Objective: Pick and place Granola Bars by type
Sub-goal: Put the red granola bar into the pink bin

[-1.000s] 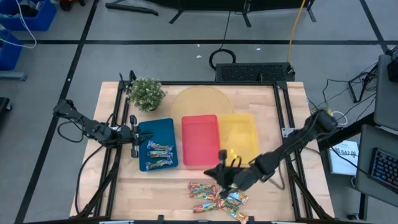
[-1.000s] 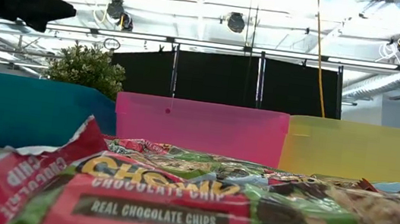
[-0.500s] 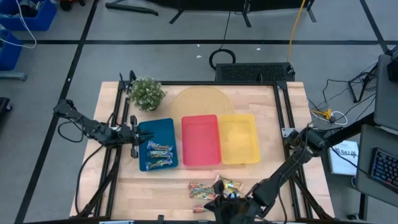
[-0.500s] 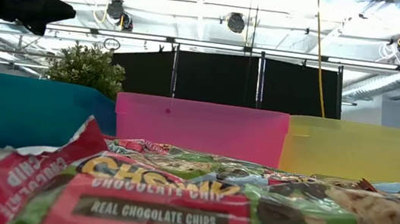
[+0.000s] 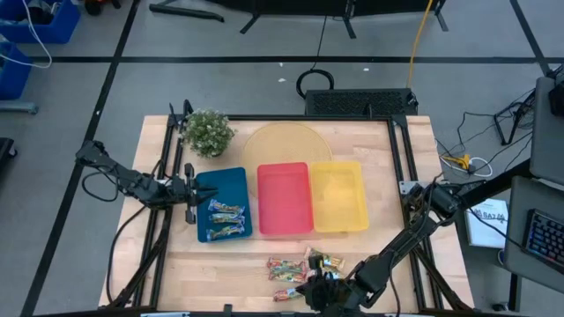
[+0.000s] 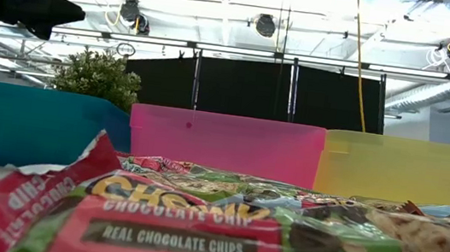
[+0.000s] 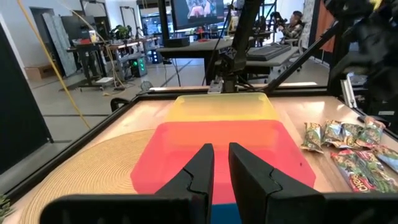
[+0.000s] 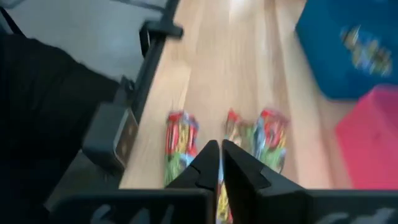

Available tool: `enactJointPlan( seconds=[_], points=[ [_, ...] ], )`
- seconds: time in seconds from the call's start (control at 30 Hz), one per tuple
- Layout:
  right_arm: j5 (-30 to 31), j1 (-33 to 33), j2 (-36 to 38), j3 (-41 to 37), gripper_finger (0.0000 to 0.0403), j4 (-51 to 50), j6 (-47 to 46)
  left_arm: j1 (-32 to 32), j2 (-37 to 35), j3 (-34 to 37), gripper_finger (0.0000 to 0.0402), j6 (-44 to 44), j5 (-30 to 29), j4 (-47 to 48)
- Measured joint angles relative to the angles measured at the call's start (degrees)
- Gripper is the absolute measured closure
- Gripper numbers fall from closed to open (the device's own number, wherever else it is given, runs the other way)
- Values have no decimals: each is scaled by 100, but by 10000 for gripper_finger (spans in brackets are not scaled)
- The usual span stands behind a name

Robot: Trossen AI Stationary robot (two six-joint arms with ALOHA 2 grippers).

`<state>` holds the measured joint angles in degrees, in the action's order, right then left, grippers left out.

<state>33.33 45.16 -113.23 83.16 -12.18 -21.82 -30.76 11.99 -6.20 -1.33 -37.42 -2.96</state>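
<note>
Several red-green granola bars lie loose on the wood near the table's near edge; one fills the low view. Three blue-silver bars lie in the blue tray. My right gripper hovers shut over the loose bars, pointing slantwise down, with nothing between its fingers. My left gripper waits level at the blue tray's left side, its fingers a narrow gap apart and empty.
A red tray and a yellow tray stand side by side right of the blue one. A potted plant and a round woven mat sit at the far side. Black frame rails run along the table's edges.
My right gripper has swung from the yellow tray's near edge toward the table's near edge and sunk, rolling as it went, until it stands over the loose bars. The left arm has kept still.
</note>
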Motion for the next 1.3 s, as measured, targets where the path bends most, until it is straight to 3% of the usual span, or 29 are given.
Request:
enactJointPlan(
  seconds=[0.17,0.3,0.43,0.6,0.97,1.3],
  points=[
    [-60,-6,-6,-503,317,167,-605,0,0,0,344,3,-1,28],
    [-342,-5,2,-611,258,248,-584,0,0,0,344,16,-1,49],
    [-505,42,-52,-633,229,318,-523,0,-2,0,344,99,0,268],
    [-503,157,-38,-630,226,741,117,0,0,0,344,167,-1,505],
    [-663,25,-852,-630,230,1214,379,0,-2,0,344,283,1,534],
    [-814,-96,-994,-609,232,1126,565,0,-1,0,344,488,11,653]
  ],
)
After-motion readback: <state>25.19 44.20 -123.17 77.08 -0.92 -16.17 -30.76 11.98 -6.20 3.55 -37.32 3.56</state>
